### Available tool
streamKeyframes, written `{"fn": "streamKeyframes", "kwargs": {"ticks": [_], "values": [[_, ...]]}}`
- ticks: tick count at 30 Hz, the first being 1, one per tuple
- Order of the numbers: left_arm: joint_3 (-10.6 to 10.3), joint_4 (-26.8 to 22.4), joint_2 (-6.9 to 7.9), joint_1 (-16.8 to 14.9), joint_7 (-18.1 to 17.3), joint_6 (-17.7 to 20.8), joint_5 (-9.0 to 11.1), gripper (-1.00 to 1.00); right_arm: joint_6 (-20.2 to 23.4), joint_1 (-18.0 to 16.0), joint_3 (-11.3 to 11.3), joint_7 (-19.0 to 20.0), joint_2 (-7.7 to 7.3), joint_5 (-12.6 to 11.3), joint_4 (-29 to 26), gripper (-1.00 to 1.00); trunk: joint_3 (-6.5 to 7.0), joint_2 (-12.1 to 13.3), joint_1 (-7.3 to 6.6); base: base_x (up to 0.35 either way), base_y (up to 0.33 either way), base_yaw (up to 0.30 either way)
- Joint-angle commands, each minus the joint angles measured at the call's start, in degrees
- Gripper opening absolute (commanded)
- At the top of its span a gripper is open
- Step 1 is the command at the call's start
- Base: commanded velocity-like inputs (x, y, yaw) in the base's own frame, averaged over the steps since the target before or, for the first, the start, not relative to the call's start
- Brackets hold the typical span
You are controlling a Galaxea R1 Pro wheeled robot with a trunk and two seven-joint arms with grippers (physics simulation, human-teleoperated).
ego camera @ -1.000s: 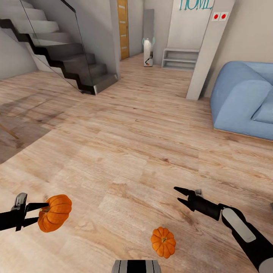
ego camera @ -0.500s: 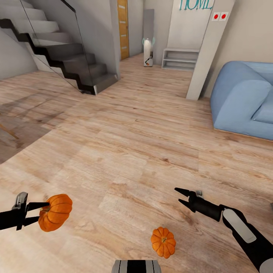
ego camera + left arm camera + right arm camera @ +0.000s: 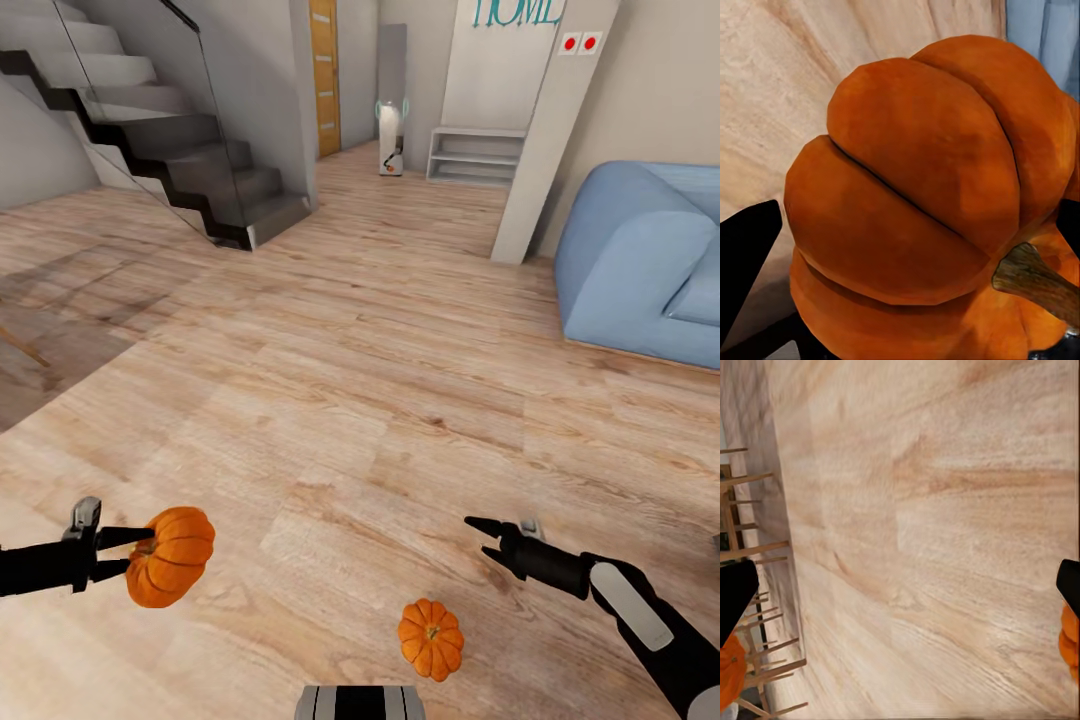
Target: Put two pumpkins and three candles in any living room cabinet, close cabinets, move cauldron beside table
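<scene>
Between L gripper [image 3: 140,553] fingers: pumpkin [image 3: 172,571], off floor [image 3: 330,400]

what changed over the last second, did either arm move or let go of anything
The left gripper moved inward toward the middle of the head view, carrying the held pumpkin with it; nothing was let go. The right gripper, open and empty, dropped slightly toward the floor. The second pumpkin on the wooden floor, the sofa and the stairs stayed put.
</scene>
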Motion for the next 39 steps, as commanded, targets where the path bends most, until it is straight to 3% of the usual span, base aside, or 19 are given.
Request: {"fn": "streamKeyframes", "kwargs": {"ticks": [1, 5, 10, 23, 28, 31, 39], "values": [[-0.42, -0.37, 0.04, -0.14, -0.10, 0.05, 0.20, -1.00, 0.06, -0.01, 0.13, -0.22, -0.04, -0.04, 0.07, 1.00, -0.04, -0.02, -0.01, 0.000, 0.000, 0.000], [-1.71, -2.58, -0.52, -0.14, 0.01, -0.12, 0.24, -1.00, -0.13, 0.11, 0.22, -4.75, -0.02, 0.90, 1.33, 1.00, -0.71, -0.06, 0.07, 0.000, 0.000, 0.000], [-2.10, -5.48, -2.92, -0.14, 0.10, -0.15, 0.13, -1.00, -1.52, 0.31, 0.42, -9.26, 0.13, 1.90, 2.04, 1.00, -1.81, -0.13, 0.19, 0.000, 0.000, 0.000], [-2.35, -7.63, -5.17, -0.14, 0.04, -0.16, 0.14, -1.00, -4.68, 0.38, 0.64, -18.41, 0.64, 7.55, 2.74, 1.00, -4.69, -0.30, 0.53, 0.000, 0.000, 0.000], [-2.35, -9.25, -5.28, -0.14, -0.14, -0.11, 0.47, -1.00, -5.99, 0.38, 0.81, -19.32, 2.02, 8.04, 2.79, 1.00, -5.80, -0.37, 0.66, 0.000, 0.000, 0.000], [-2.36, -9.78, -5.29, -0.14, -0.45, -0.07, 0.72, -1.00, -6.60, 0.38, 0.83, -19.38, 2.61, 10.05, 3.11, 1.00, -6.47, -0.41, 0.74, 0.000, 0.000, 0.000], [-2.23, -9.74, -5.24, -0.14, -0.74, 0.01, 0.89, -1.00, -9.32, 0.38, 0.77, -19.48, 4.38, 10.88, 5.65, 1.00, -8.24, -0.52, 0.94, 0.000, 0.000, 0.000]]}}
